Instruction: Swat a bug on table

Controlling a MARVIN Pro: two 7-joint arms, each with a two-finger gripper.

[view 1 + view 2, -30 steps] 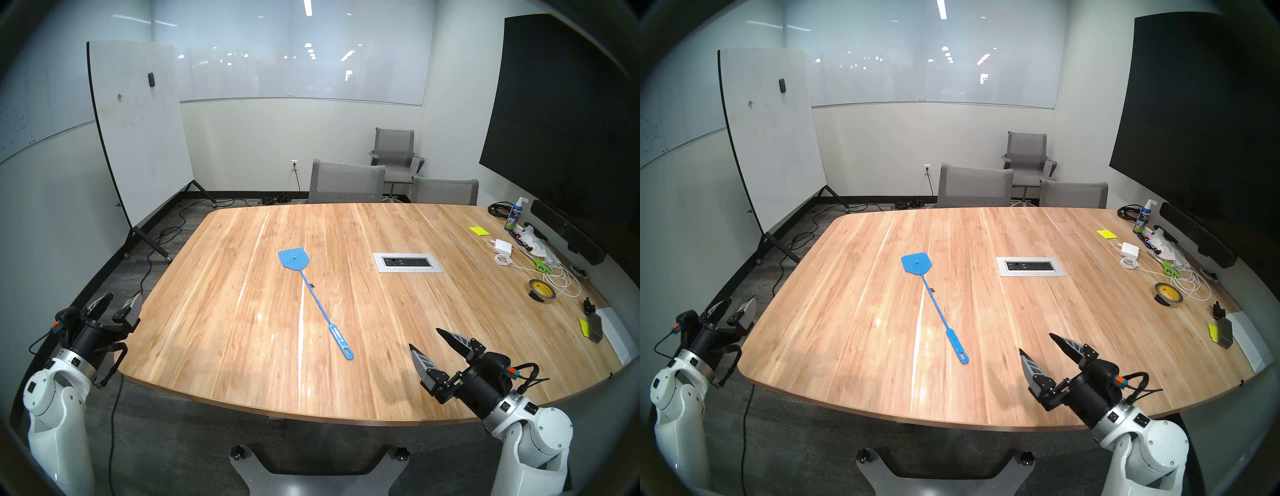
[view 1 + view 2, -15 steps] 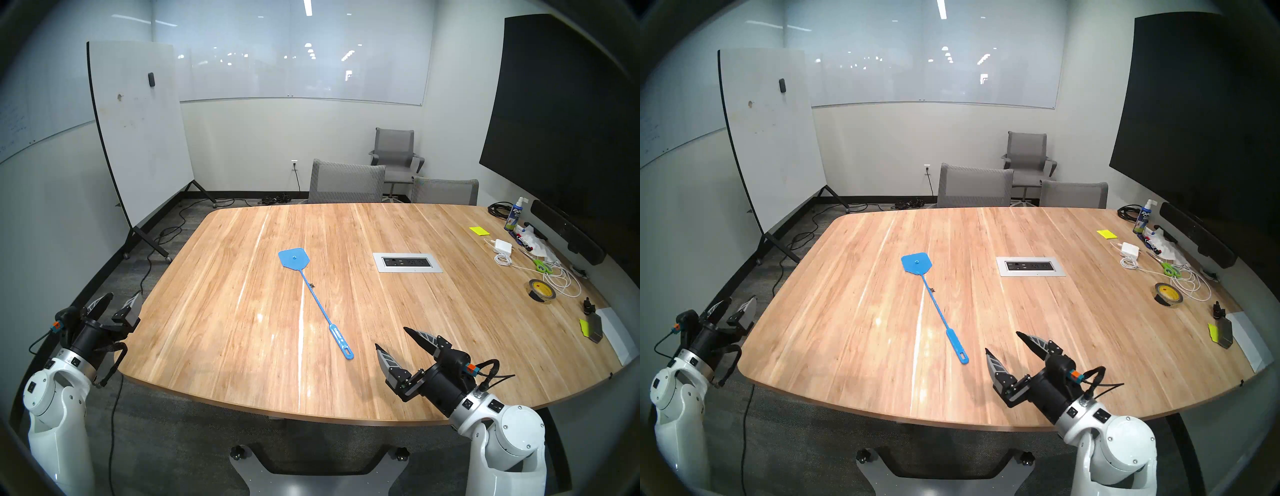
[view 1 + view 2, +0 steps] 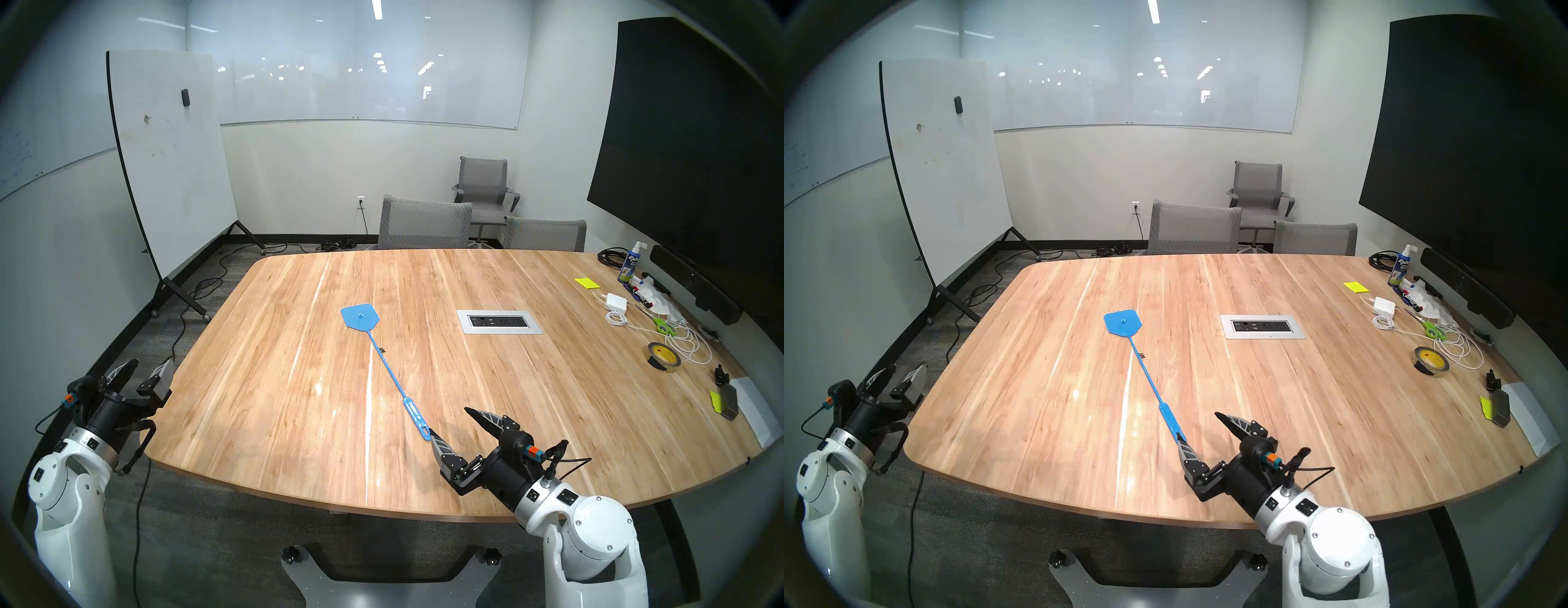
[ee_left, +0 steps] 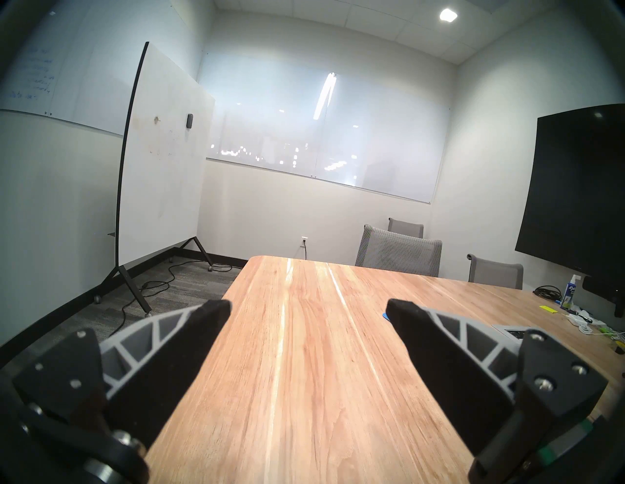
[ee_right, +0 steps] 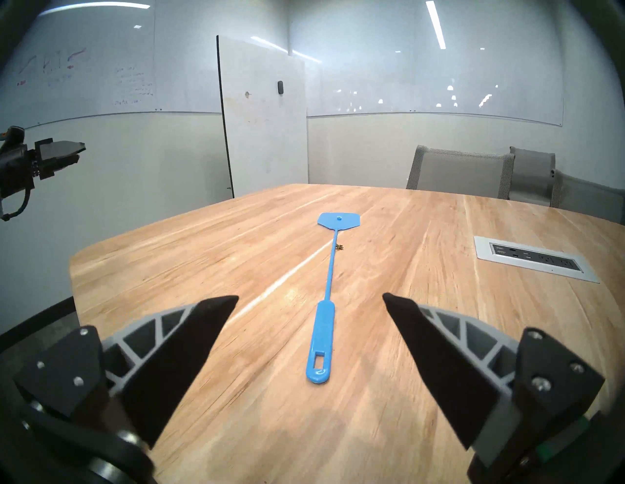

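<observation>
A: Grippers are shown nearest the camera. How are the fingers set?

B: The right gripper (image 3: 449,420) is seen with its fingers spread wide and nothing grasped; the handle end of the blue fly swatter (image 5: 325,324) is framed between the two fingers in the right wrist view, and whether the handle is touched cannot be told. The left gripper (image 3: 149,363) is held just off the left corner of the table (image 3: 488,424), fingers likewise released and empty.

A: Where is the bug located?

B: The bug (image 3: 383,350) is seen as a tiny dark speck on the table, just beside the swatter's thin shaft, nearer the head than the handle; in the right wrist view the bug (image 5: 339,248) is placed on the shaft's right.

A: What is shown beyond?

B: A silver outlet panel (image 3: 499,321) is inset farther right, and grey chairs (image 3: 425,223) are set at the far edge.
</observation>
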